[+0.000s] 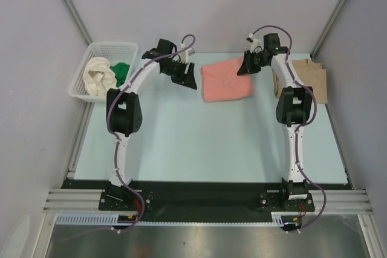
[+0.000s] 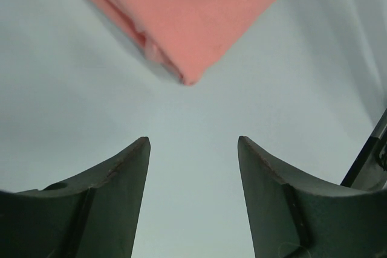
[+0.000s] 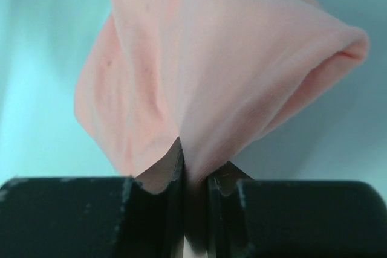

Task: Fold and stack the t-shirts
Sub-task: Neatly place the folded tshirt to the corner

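The right gripper [image 1: 247,64] sits at the far right corner of the folded salmon-pink t-shirt [image 1: 227,81], with the left gripper [image 1: 187,77] just off its left edge. Well left of it, a basket [image 1: 112,45] holds a cream-white shirt [image 1: 98,75] and a green shirt [image 1: 121,72]. To its right lies a tan shirt [image 1: 311,80].

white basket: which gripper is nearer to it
Left. The left gripper hangs open between the basket and pink t-shirt; the right gripper is beyond, pinching that shirt's right edge.

Salmon-pink cloth t-shirt [image 2: 199,10]: cropped at top in both wrist views; blurred in the left. Tan cloth t-shirt [image 1: 315,80], right of it: partly behind right arm [image 1: 283,77]. Cream-white t-shirt [image 1: 100,75], green t-shirt [image 1: 121,72], left of it: lower parts hidden in white lattice basket [image 1: 81,92].
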{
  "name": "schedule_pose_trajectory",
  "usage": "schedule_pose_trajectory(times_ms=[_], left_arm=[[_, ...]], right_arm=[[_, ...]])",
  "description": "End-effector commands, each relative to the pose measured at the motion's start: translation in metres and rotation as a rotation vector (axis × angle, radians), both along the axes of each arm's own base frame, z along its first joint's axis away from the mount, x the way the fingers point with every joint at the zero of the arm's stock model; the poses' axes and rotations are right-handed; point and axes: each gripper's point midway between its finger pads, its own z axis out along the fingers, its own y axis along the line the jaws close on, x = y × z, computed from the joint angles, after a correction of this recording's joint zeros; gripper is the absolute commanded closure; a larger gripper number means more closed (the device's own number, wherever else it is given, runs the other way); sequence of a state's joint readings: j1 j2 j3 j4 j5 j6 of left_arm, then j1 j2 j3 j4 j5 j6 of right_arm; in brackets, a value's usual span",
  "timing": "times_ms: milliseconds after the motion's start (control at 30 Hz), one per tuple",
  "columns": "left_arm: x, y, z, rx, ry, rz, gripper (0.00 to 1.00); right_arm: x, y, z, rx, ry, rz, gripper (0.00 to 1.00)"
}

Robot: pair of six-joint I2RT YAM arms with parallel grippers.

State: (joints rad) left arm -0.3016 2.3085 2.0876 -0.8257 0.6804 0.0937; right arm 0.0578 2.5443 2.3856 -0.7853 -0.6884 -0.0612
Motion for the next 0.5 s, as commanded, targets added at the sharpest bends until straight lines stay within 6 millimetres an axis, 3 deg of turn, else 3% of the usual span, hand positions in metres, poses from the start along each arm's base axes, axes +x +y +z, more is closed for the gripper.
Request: schedule_pose_trajectory(times_ms=[0,167,200,467], left_arm=[[0.005,0.017,0.055,-0.005,-0.154,-0.015,0.35],[0.012,0.015,0.064,-0.020,-0.186,-0.025,0.35],[0.011,0.014,0.065,-0.030,-0.183,-0.027,0.35],[0.021,0.000,0.072,-0.091,-0.193,-0.033,0.35]], right_arm=[[-0.024,-0.032,0.025,-0.204,-0.072,0.119,1.00],[-0.044,-0.068,0.039,-0.306,-0.061,0.105,1.00],[-0.044,-0.087,0.047,-0.335,-0.069,0.070,1.00],[-0.047,-0.149,0.076,-0.477,-0.112,0.019,1.00]])
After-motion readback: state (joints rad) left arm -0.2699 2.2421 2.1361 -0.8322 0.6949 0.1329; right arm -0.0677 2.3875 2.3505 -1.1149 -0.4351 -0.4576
